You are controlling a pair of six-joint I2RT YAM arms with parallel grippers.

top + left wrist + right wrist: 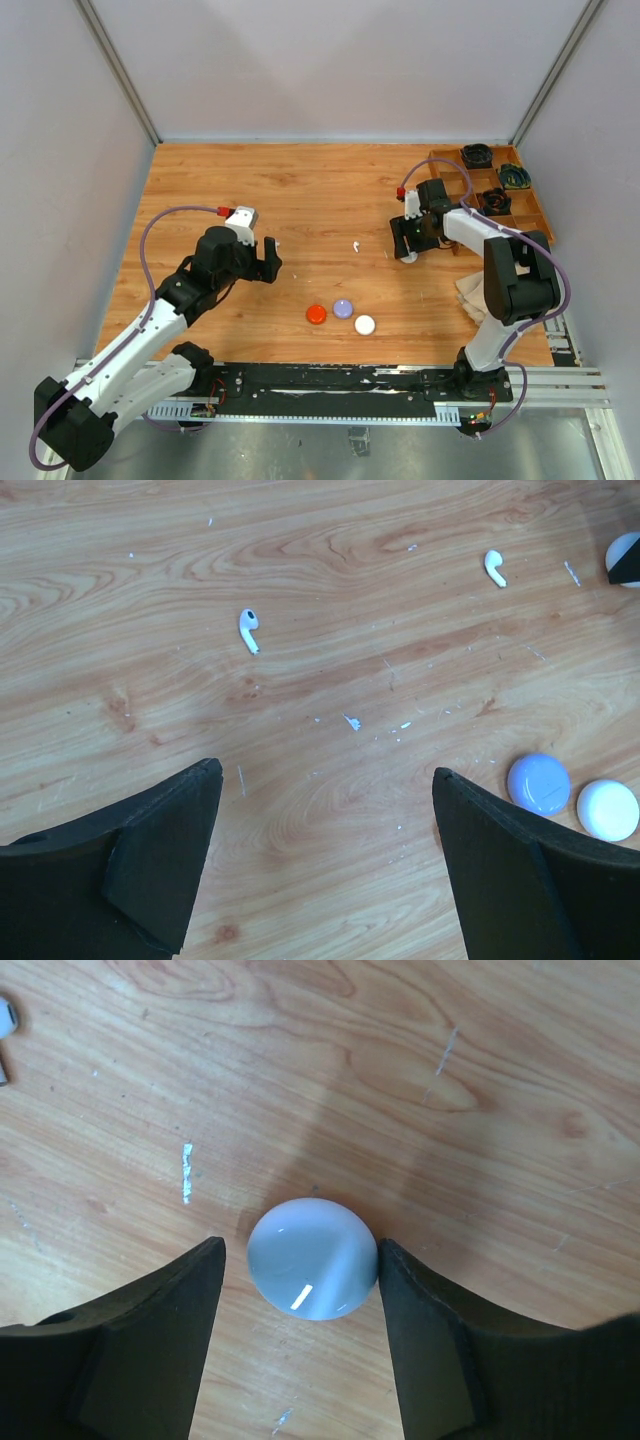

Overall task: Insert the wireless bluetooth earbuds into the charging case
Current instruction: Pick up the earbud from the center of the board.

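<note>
— Black fingers (150,870) of the left jaws sit closest, spread wide over bare wood and holding nothing.

— And the earbuds?

— Both are white and lie loose on the counter (200,190). Take the lilac puck (343,308) as the mark. One earbud (494,567) lies just beyond it. The other earbud (249,630) lies beyond and to its left, just ahead of the left jaws. Wood shows all round each.

— The other pucks?

— A red puck (316,314) sits just left of the lilac one. A white puck (365,324) sits just right of it, nearer the arm bases. None of them touch.

— Right jaws?

— Beyond and right of the lilac puck, set narrow astride a white dome (313,1258). They are not clamped: a sliver of wood shows between one finger and the dome. Behind them a wooden tray (535,215) hugs the counter's far right edge.
</note>
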